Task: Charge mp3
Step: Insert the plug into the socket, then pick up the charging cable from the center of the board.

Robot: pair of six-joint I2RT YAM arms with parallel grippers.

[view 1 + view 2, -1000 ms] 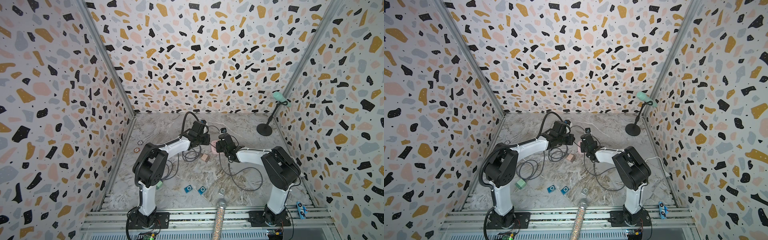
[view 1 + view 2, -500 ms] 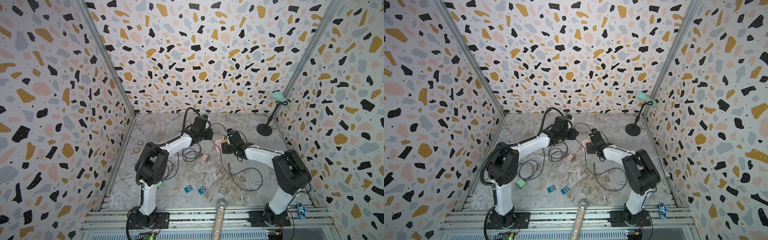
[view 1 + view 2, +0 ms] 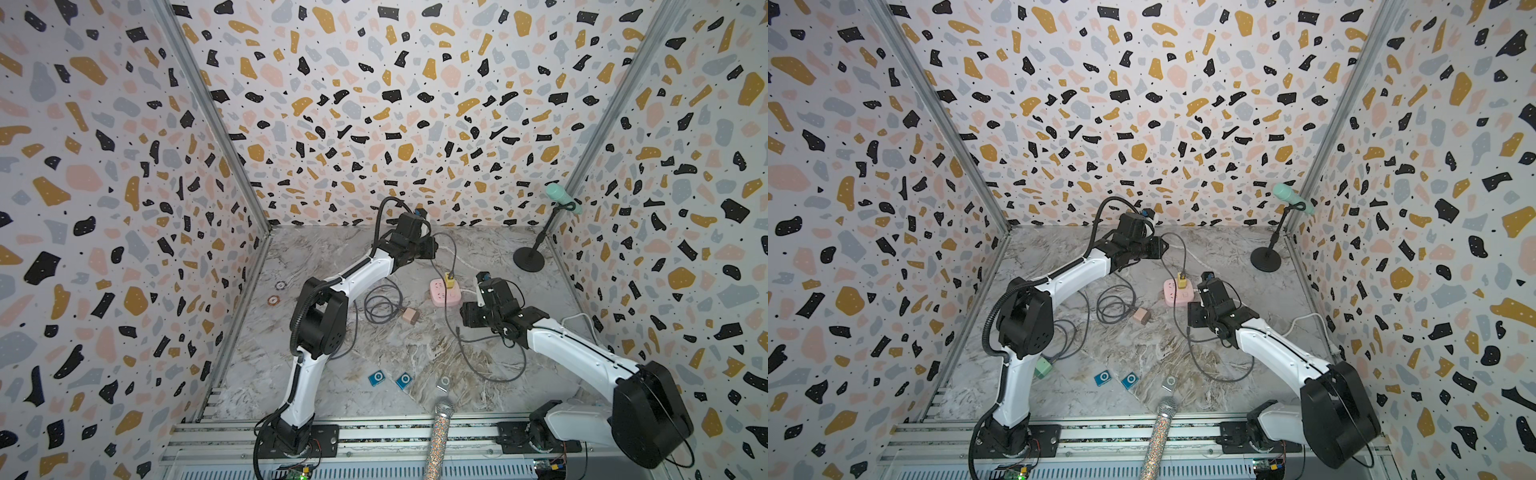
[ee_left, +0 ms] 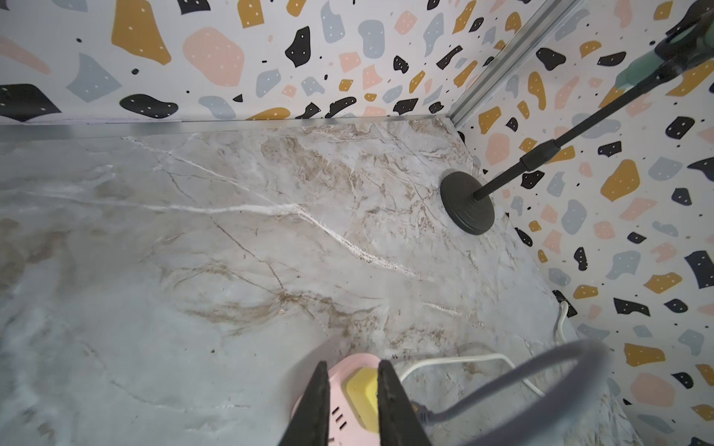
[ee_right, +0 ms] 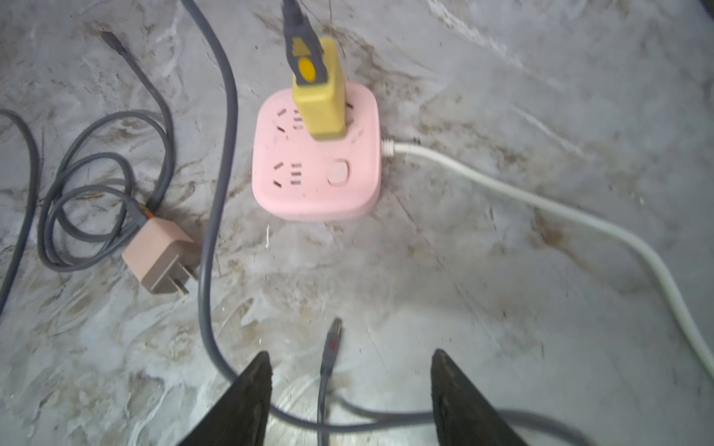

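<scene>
Three mp3 players lie near the table's front: two blue (image 3: 377,378) (image 3: 404,380) and a silver one (image 3: 444,383), far from both grippers. A yellow charger (image 5: 320,100) stands plugged into the pink power strip (image 5: 309,185). Its grey cable arches up, then runs to a free plug (image 5: 333,340) lying on the table. My right gripper (image 5: 351,352) hovers open over that plug, touching nothing. My left gripper (image 4: 352,363) hangs above the strip (image 3: 444,293), jaws narrowly apart with nothing between them. The cable loops close beside it.
A tan charger (image 5: 160,255) with a coiled grey cable lies left of the strip. The strip's white cord (image 5: 541,200) runs right. A black microphone stand (image 3: 528,259) is at the back right, a green charger (image 3: 1042,368) by the left arm and a glitter microphone (image 3: 440,432) at the front rail.
My right gripper has drawn back from the strip toward the front right and opened. The left gripper has lifted away from the yellow charger toward the back.
</scene>
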